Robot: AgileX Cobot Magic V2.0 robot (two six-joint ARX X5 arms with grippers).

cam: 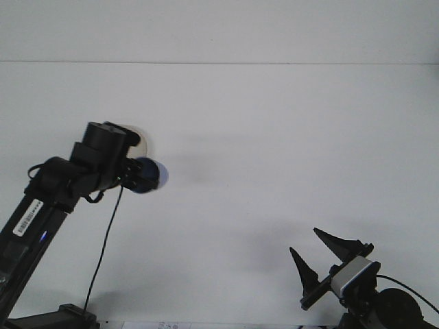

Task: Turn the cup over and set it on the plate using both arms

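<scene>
Left end effector (140, 174) is closed on the blue cup (149, 175), which hangs in the air just beside the plate's right edge, tilted, with one round end facing up toward the camera. Most of the plate (139, 137) is hidden behind the left arm's wrist; only a pale sliver of rim shows above the cup, so the target sits slightly up and left of the held cup, on the left arm's side of the white desk (274, 151). Across the wide bare middle of the desk, the right end effector (321, 255) waits near the bottom right corner, fingers spread wide and holding nothing, well apart from cup and plate.
</scene>
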